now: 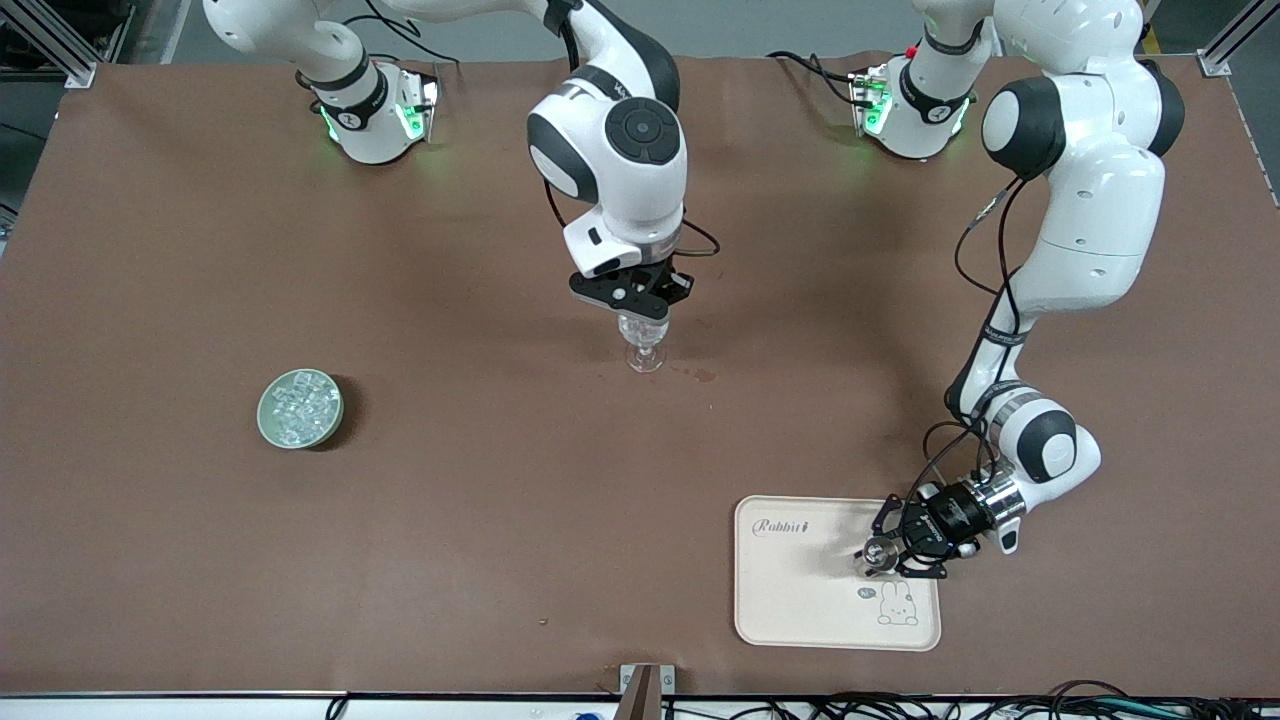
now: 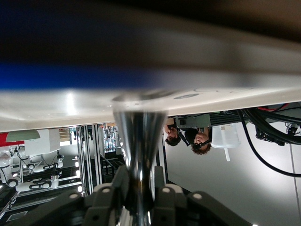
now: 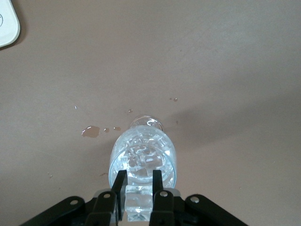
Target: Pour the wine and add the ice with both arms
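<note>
A clear stemmed glass [image 1: 645,348] stands mid-table with several ice cubes in it [image 3: 143,157]. My right gripper [image 1: 640,305] hangs just above its rim, shut on one ice cube [image 3: 139,200] held between the fingers [image 3: 139,182]. More ice [image 1: 298,405] lies heaped in a green bowl [image 1: 268,425] toward the right arm's end. My left gripper [image 1: 885,552] is low over the cream tray [image 1: 800,590], shut on a shiny metal waisted vessel [image 1: 877,553]. In the left wrist view the vessel [image 2: 139,141] sits between the fingers [image 2: 139,186], with the tray [image 2: 70,101] across the upper part of the frame.
A small wet spill [image 1: 703,375] marks the brown table beside the glass; it also shows in the right wrist view [image 3: 90,131]. The tray's corner [image 3: 7,23] shows there too. The tray lies near the table's front edge at the left arm's end.
</note>
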{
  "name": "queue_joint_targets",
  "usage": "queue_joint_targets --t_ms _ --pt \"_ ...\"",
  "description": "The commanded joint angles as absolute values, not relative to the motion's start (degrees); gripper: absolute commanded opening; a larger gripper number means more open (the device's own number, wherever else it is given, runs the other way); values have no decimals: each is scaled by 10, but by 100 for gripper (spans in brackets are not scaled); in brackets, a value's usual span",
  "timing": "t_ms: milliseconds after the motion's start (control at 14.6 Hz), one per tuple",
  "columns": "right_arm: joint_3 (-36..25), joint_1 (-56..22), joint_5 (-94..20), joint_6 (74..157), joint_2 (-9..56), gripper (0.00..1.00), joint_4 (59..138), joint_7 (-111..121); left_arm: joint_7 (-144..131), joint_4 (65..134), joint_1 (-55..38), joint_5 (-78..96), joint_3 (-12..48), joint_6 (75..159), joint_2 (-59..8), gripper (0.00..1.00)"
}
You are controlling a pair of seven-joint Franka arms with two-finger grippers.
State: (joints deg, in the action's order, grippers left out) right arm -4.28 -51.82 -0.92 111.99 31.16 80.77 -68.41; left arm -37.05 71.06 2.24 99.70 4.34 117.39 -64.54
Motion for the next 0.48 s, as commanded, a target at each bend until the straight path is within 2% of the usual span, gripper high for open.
queue_joint_targets --t_ms 0,205,410 --pt "-46 -525 2 1118 314 44 802 -693 -352 712 29 1010 47 1164 -645 100" --pt "-46 -526 1 1118 314 52 802 -693 -360 718 34 1002 47 1162 -629 100" --pt "-46 -525 2 1117 313 58 800 -692 -360 748 58 959 45 1117 -612 100"
